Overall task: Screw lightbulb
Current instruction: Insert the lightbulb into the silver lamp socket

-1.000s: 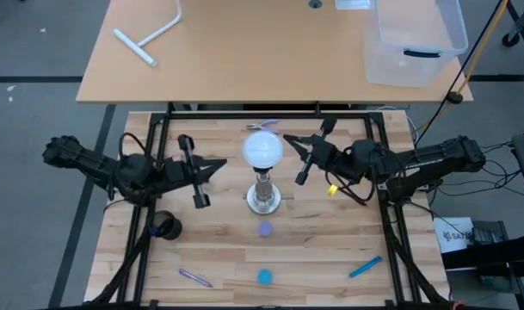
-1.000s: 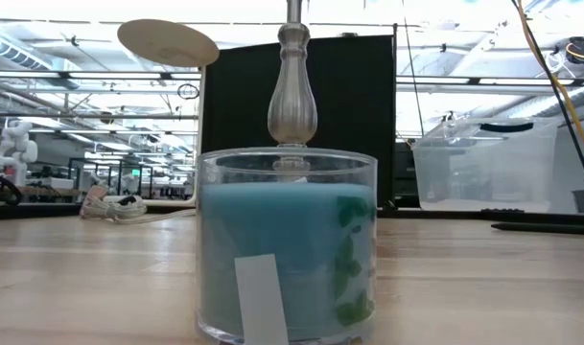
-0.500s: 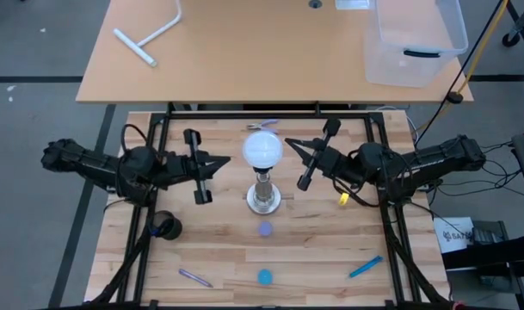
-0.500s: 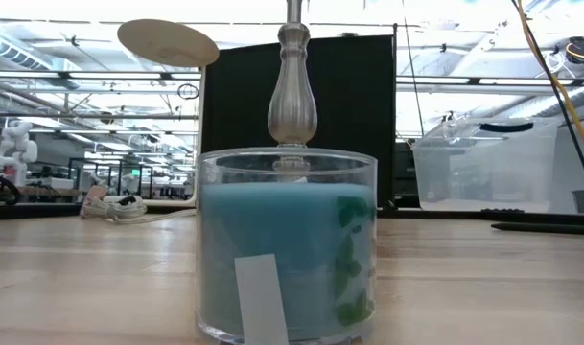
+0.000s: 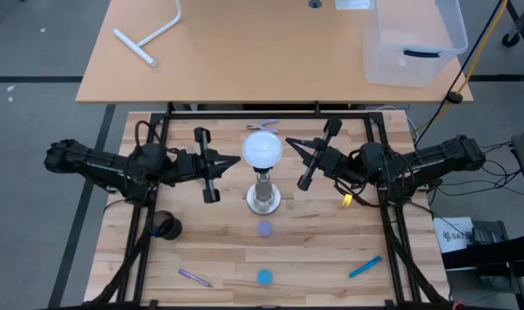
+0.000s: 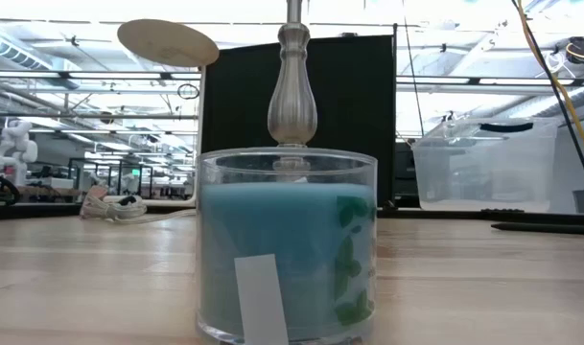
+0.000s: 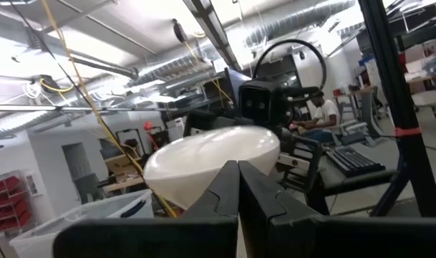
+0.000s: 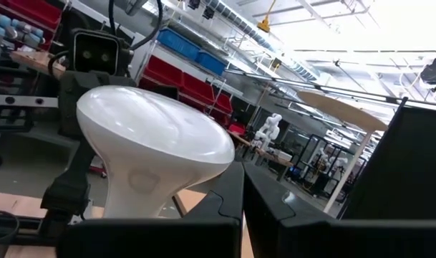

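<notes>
Your lightbulb [image 5: 263, 149] sits on top of the silvery stand [image 5: 263, 197] in the middle of the counter [image 5: 330, 250]. Your left pincer [image 5: 233, 159] is just beside it, pressed together and holding nothing. Your right pincer [image 5: 292, 143] is near the other side, pressed together too. Spread the fingers first, then hold the round part softly and turn slowly.

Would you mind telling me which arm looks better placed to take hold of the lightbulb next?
Slightly the left. In the high view the left gripper has its shut fingers almost at the lightbulb, which sits on the socket stand. The right gripper, also shut, stands a little further off.
</notes>
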{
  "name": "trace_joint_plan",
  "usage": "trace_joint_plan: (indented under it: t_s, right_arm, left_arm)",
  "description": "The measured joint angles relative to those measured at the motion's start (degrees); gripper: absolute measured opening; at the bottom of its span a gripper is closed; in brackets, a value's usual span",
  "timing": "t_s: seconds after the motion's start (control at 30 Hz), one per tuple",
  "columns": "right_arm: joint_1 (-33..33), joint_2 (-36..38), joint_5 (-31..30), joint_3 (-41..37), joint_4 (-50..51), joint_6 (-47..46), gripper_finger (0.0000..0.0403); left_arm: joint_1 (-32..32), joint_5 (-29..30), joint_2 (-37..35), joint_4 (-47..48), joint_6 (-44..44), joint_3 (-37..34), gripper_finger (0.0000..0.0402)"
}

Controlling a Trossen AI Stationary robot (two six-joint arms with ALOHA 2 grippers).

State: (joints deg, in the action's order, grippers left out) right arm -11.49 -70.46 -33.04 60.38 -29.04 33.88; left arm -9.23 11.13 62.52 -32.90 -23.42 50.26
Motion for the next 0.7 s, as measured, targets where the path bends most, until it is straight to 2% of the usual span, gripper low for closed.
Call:
trace_joint_plan:
  t_s: [0.7]
  right_arm:
    - [1.6,0.0,2.5,0.0,-2.5,-0.6,0.0]
  left_arm:
    - [0.0,-0.3,0.1,0.2,0.7,0.3,0.0]
